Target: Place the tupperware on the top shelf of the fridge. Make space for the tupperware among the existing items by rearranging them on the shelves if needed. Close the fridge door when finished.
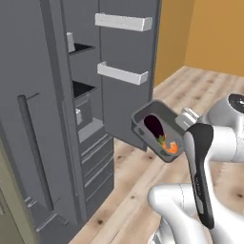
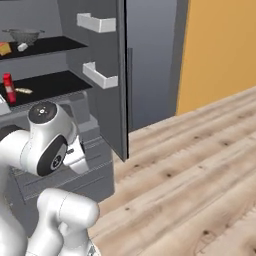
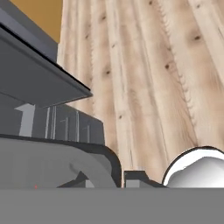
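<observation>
Wooden floor [image 1: 143, 190] lies below the open fridge [image 1: 86, 95], where the claw [image 1: 183, 125], clamped on the tilted tupperware [image 1: 157, 129] near the door, should probably level it, raise it and ease toward the top shelf [image 2: 42, 46] beside the colander [image 2: 24, 35]

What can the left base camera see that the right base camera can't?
Left base view: the tupperware, tilted in the air with purple and orange food inside, and the fridge's long handle.
Right base view: the colander, cheese wedge and white block on the top shelf; the red bottle and tan stick on the lower shelf.
Both: the open fridge door with white bins, the wooden floor and the white arm.
</observation>
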